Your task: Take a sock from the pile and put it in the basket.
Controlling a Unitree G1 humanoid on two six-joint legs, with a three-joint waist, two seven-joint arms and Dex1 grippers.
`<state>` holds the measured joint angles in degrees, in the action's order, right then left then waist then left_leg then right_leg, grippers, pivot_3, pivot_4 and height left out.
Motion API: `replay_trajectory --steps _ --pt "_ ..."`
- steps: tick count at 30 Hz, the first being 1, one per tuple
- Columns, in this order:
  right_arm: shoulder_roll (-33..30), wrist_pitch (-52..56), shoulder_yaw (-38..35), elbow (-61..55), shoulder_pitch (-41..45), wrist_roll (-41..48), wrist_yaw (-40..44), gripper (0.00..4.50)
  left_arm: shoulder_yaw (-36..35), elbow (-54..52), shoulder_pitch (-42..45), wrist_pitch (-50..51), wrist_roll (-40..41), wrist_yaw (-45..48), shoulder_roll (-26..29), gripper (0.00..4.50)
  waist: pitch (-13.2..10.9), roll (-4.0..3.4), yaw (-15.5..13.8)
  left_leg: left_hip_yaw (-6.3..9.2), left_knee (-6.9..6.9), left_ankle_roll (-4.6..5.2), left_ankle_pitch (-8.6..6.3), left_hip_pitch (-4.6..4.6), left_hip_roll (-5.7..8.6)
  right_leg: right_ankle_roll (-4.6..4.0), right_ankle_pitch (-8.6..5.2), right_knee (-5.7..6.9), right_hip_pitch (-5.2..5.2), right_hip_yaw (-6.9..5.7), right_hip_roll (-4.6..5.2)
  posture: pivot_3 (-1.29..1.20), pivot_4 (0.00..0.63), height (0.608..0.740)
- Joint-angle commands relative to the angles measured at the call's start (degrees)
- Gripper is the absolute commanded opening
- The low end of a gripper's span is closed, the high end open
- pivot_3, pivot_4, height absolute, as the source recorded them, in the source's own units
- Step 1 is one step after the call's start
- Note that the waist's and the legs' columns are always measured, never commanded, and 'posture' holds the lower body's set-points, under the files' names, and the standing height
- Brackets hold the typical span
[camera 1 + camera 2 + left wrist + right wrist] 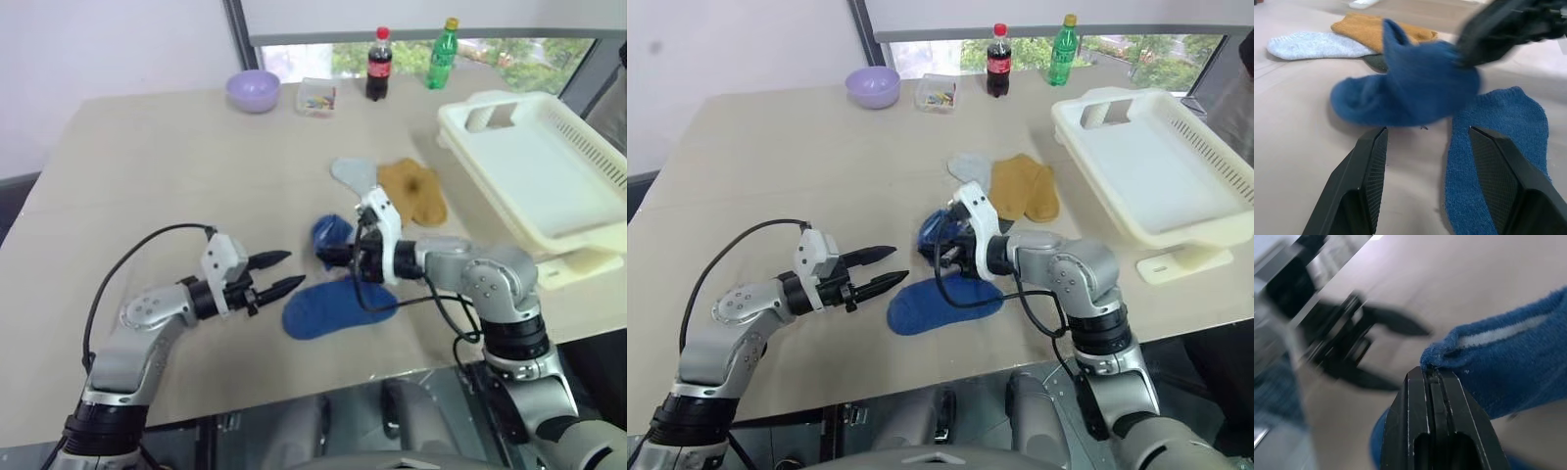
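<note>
1. The right pincer (945,257) is clamped tight on a royal blue sock (939,231), its two black fingers pressed together on the sock's edge. The sock hangs bunched from that grip, lifted above the counter (147,166).
2. The right pincer points toward the left of the scene, near the middle of the counter.
3. The left pincer (284,274) holds nothing. Its fingers stand partly apart, tips aimed right toward the held sock, with a gap between them and it.
4. A second blue sock (333,305) lies flat on the counter just on the near side of the held one, between the two pincers.
5. What is left of the pile lies just beyond the right pincer: a mustard-brown sock (416,191), a pale grey-blue sock (353,173) to its left, and a bit of dark green sock (1374,61) showing in the left wrist view beneath them.
6. The basket (588,186), cream-white with slotted sides and a handle cut-out, stands on the far right of the counter, well apart from the held sock, and looks to have nothing inside.
7. At the far edge stand a lilac bowl (253,90), a small clear box (316,97) with coloured bits in it, a cola bottle (378,65) and a green bottle (443,41).
</note>
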<state>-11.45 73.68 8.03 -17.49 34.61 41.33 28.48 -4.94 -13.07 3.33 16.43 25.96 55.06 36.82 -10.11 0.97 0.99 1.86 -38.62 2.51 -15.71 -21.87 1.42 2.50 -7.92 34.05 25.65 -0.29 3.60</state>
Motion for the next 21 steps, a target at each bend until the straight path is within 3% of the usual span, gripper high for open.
replay_trajectory --steps 1,11,18,21 --pt "-1.96 -1.79 -0.40 -0.07 -0.10 -0.76 0.65 0.08 -0.37 -0.47 0.50 -1.08 -0.06 0.33 0.23 2.82 0.00 0.00 0.04 0.00 0.00 0.00 0.00 0.00 0.00 0.01 -0.01 0.01 0.00 0.00 0.00 0.00 0.150 0.732" --pt "-11.82 -22.02 3.70 14.73 2.79 -18.35 2.26 0.08 0.38 0.48 1.01 -1.65 -0.64 -0.24 -0.36 2.82 0.00 0.01 -0.07 -0.05 0.00 0.00 0.00 -0.02 0.03 0.03 0.03 -0.04 0.00 0.01 0.01 0.00 0.150 0.732" --pt "-13.51 -22.32 4.21 13.00 1.30 -19.59 5.44 0.08 0.21 3.06 5.78 3.07 -1.91 -8.43 -3.65 2.82 0.00 0.02 -0.18 -0.02 0.01 0.00 0.00 -0.02 0.01 -0.02 0.11 -0.05 -0.01 0.00 0.00 0.00 0.150 0.732" --pt "-14.69 -21.76 5.43 10.14 -0.68 -20.25 6.34 0.08 2.83 3.54 8.95 11.73 -3.28 -14.99 -6.14 2.82 0.01 0.04 -0.28 -0.01 0.00 0.00 0.00 -0.02 0.03 0.01 0.14 -0.03 -0.02 0.00 0.01 0.00 0.150 0.732"
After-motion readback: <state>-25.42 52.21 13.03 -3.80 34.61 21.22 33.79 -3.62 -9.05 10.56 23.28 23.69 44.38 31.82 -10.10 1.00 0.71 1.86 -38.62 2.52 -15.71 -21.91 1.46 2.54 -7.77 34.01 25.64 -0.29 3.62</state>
